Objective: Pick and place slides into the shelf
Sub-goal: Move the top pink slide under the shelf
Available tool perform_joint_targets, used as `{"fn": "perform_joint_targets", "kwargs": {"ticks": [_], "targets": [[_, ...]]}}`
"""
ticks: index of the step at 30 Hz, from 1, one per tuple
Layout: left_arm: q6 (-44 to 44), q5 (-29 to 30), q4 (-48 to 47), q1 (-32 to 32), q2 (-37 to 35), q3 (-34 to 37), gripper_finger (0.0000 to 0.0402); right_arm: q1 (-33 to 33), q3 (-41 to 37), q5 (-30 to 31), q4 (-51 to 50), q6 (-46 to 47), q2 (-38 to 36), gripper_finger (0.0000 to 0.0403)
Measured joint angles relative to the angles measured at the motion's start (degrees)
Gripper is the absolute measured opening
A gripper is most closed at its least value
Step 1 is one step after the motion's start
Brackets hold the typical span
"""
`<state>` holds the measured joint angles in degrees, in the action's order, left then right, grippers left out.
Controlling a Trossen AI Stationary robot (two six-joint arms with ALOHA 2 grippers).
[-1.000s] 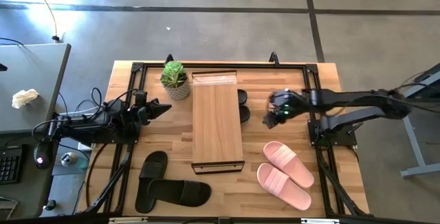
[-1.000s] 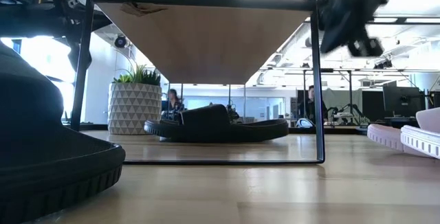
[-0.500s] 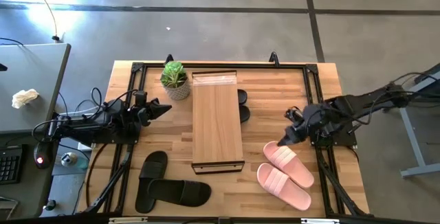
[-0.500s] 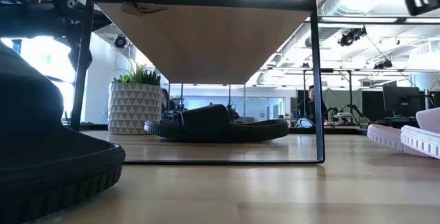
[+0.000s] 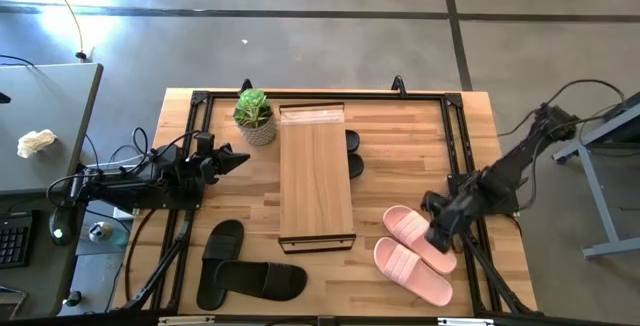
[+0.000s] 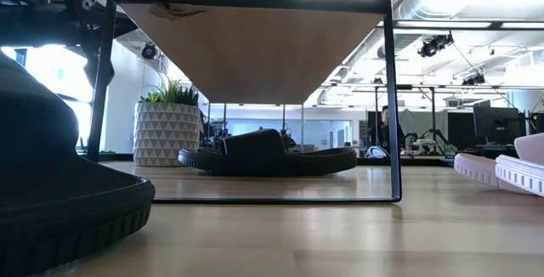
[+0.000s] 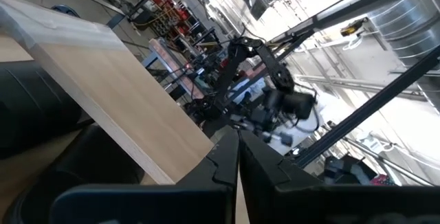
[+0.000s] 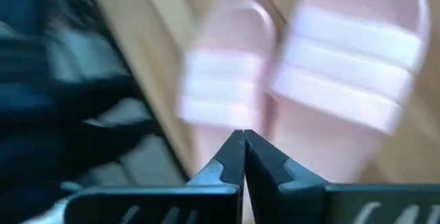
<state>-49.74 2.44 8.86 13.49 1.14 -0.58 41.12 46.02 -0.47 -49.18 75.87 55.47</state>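
Observation:
The light-wood shelf (image 5: 316,176) stands mid-table, its long side running from the near edge to the far edge. Two black slides (image 5: 353,153) lie under it on the right, soles down, also seen in the low view (image 6: 263,154). Two more black slides (image 5: 222,249) (image 5: 265,281) lie near its left front. Two pink slides (image 5: 420,238) (image 5: 410,271) lie soles down at the right front. My right gripper (image 5: 437,234) hangs shut above the pink slides (image 8: 344,59), pointing down. My left gripper (image 5: 235,156) waits shut left of the shelf.
A potted plant (image 5: 255,116) stands at the shelf's far left corner. A black metal frame (image 5: 455,156) runs along the table's sides. One black slide (image 6: 59,200) fills the low view's near left. Bare wood lies between the shelf and the pink slides.
My right gripper has swung from beside the shelf's right side toward the table's near edge, over the pink slides, moving out of the low view and tipping to point down. The slides and the shelf have stayed where they were.

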Motion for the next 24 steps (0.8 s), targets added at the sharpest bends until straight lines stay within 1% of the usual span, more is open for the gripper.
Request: {"fn": "perform_joint_targets", "kwargs": {"ticks": [3,7,10,13,16,18,21,24], "targets": [[0.0,0.0,0.0,0.0,0.0,0.0,0.0003,4.4,0.0,1.4,-5.4,-1.4,3.8,0.0000],[0.0,0.0,0.0,0.0,0.0,0.0,0.0003,8.9,0.0,8.1,-9.3,-4.2,9.5,0.0000],[0.0,0.1,0.0,0.0,0.0,0.0,0.0003,10.9,0.0,13.8,-10.0,-6.6,13.7,0.0000],[0.0,0.1,0.0,0.0,0.0,0.0,0.0003,11.9,0.0,17.2,-10.2,-8.7,17.6,0.0000],[0.0,0.1,0.0,0.0,0.0,0.0,0.0003,12.9,0.0,17.1,-10.1,-10.2,20.6,0.0000],[0.0,0.1,0.0,0.0,0.0,0.0,0.0003,13.9,0.0,15.6,-9.7,-10.5,21.7,0.0000],[0.0,0.1,0.0,0.0,0.0,0.0,0.0003,15.9,1.0,13.6,-8.8,-12.1,21.9,0.0000],[0.0,0.1,0.0,0.0,0.0,0.0,0.0003,17.3,2.8,14.1,-8.8,-13.1,21.7,0.0002]]}}
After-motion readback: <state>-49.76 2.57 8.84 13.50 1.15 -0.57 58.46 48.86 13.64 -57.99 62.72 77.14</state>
